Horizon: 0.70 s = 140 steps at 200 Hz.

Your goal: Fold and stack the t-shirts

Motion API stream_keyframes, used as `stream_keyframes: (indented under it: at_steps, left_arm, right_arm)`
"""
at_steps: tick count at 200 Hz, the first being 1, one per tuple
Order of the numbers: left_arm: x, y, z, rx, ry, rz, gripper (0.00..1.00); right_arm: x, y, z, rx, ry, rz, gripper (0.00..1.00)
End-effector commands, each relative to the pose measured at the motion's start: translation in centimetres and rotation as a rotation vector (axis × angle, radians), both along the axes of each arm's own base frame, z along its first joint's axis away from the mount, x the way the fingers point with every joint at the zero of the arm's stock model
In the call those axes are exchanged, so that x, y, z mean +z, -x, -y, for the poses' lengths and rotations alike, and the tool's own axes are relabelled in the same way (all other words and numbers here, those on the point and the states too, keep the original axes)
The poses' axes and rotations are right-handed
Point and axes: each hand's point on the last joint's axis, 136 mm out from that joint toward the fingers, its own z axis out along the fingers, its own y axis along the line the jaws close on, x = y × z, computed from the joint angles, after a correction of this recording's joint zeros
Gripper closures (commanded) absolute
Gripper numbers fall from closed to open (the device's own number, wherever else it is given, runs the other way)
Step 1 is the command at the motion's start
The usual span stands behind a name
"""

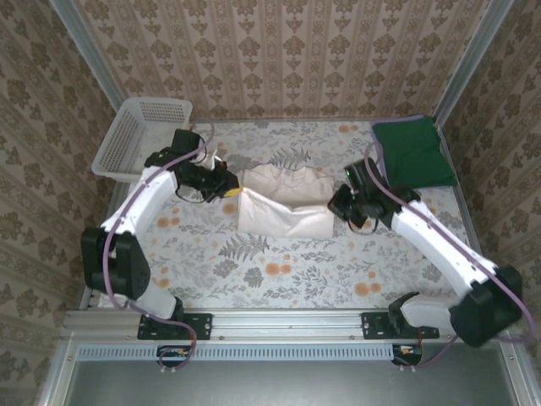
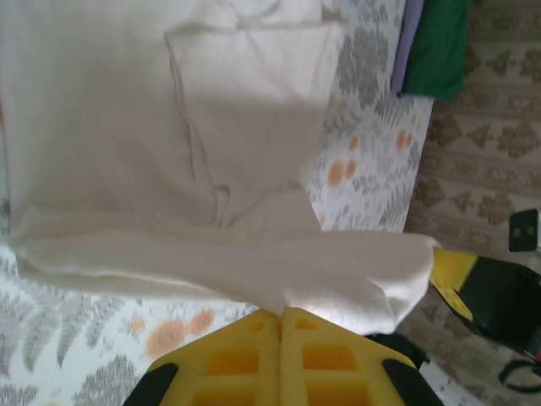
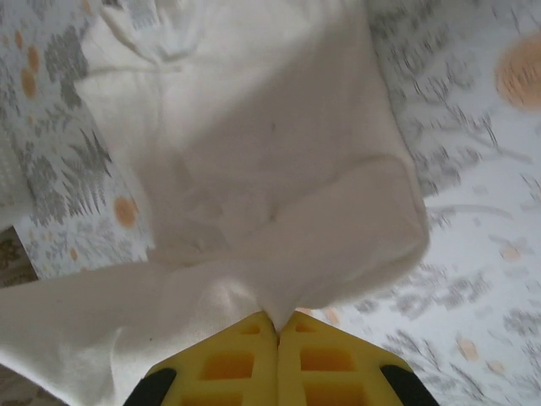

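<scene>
We find the cream-white t-shirt (image 1: 283, 203) at the middle of the table (image 1: 279, 271), partly folded into a rough rectangle with soft creases across its surface. In the left wrist view we note a sleeve lying folded inward over the body, its hem stitching visible. The cloth is gathered and drawn up at its left and right edges. The dark green t-shirt (image 1: 414, 152) lies well apart at the far right corner, folded flat, with a purplish edge along one side.

Soft matt cloth t-shirt (image 1: 283, 203); plastic mesh basket (image 1: 122, 144)
</scene>
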Motion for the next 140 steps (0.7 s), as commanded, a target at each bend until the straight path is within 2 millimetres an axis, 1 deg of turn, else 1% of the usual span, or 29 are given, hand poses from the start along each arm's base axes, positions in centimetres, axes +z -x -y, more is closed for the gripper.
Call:
stream_keyframes:
  at_steps: [1,7,19,34,46,52,57,60,63,67,74,76,78,82,85,93,98,103,108,112,120,133,140]
  left_arm:
    - [0.8,-4.0,0.4,0.066,0.034,0.019,1.0]
    - [0.7,-5.1,0.5,0.077,0.027,0.025,1.0]
    - [-0.2,-6.9,0.6,0.098,-0.003,0.017,1.0]
    - [-1.3,-9.7,0.6,0.12,-0.022,0.01,1.0]
    - [-3.0,-12.1,0.6,0.139,-0.03,-0.011,1.0]
    - [-3.4,-13.4,0.6,0.147,-0.031,-0.012,1.0]
    - [-4.3,-14.4,0.5,0.156,-0.039,-0.022,1.0]
    - [-4.3,-15.1,0.4,0.164,-0.041,-0.014,1.0]
    - [-5.0,-15.8,0.3,0.17,-0.047,-0.018,1.0]
    - [-5.3,-16.7,0.1,0.183,-0.051,-0.012,0.98]
    - [-6.5,-18.3,-0.3,0.21,-0.056,-0.026,0.88]
    - [-6.8,-18.9,-0.5,0.226,-0.066,-0.026,0.83]
    - [-7.2,-19.4,-0.8,0.242,-0.076,-0.028,0.78]
    - [-7.8,-20.2,-1.2,0.266,-0.079,-0.04,0.73]
    - [-8.4,-20.8,-1.4,0.283,-0.077,-0.052,0.73]
    - [-8.9,-22.6,-2.0,0.325,-0.063,-0.045,0.71]
    - [-9.4,-23.4,-2.2,0.346,-0.065,-0.04,0.63]
    - [-9.6,-24.1,-2.5,0.362,-0.068,-0.035,0.53]
    - [-9.7,-24.6,-2.8,0.378,-0.072,-0.038,0.42]
    - [-9.3,-24.9,-2.9,0.384,-0.068,-0.032,0.4]
    - [-8.0,-25.7,-2.7,0.383,-0.044,0.012,0.42]
    - [-5.6,-25.8,-2.3,0.378,-0.046,0.057,0.43]
    - [-4.2,-25.6,-2.0,0.362,-0.041,0.089,0.48]
  right_arm:
    - [-0.4,-2.9,0.6,0.049,0.056,-0.046,1.0]
    - [-0.5,-4.0,0.6,0.045,0.057,-0.051,1.0]
    - [-1.1,-5.8,1.0,0.03,0.067,-0.079,1.0]
    - [-2.3,-8.2,1.0,0.022,0.05,-0.12,1.0]
    - [-3.4,-10.0,1.3,0.006,0.044,-0.153,1.0]
    - [-4.2,-10.9,1.4,-0.002,0.044,-0.172,1.0]
    - [-4.8,-11.6,1.6,-0.011,0.041,-0.186,1.0]
    - [-5.2,-12.1,1.7,-0.017,0.04,-0.192,1.0]
    - [-5.6,-12.6,1.8,-0.024,0.037,-0.197,1.0]
    - [-6.1,-13.3,1.9,-0.032,0.031,-0.204,1.0]
    - [-7.2,-14.3,2.2,-0.048,0.024,-0.223,1.0]
    - [-7.8,-14.7,2.4,-0.059,0.02,-0.237,1.0]
    - [-8.1,-15.0,2.6,-0.069,0.018,-0.244,1.0]
    - [-8.7,-15.7,2.8,-0.087,0.009,-0.26,0.95]
    - [-9.1,-16.2,2.7,-0.093,-0.002,-0.269,0.9]
    - [-9.8,-17.8,2.4,-0.097,-0.042,-0.268,0.76]
    - [-10.0,-18.7,2.7,-0.106,-0.04,-0.27,0.67]
    - [-10.1,-19.2,3.0,-0.112,-0.024,-0.282,0.6]
    - [-9.9,-19.7,3.4,-0.113,-0.015,-0.285,0.56]
    - [-9.6,-20.1,3.6,-0.111,-0.012,-0.28,0.55]
    - [-8.7,-20.7,4.2,-0.111,0.003,-0.27,0.55]
    - [-6.7,-21.0,5.1,-0.107,0.017,-0.25,0.49]
    - [-5.5,-21.1,5.5,-0.093,0.023,-0.23,0.47]
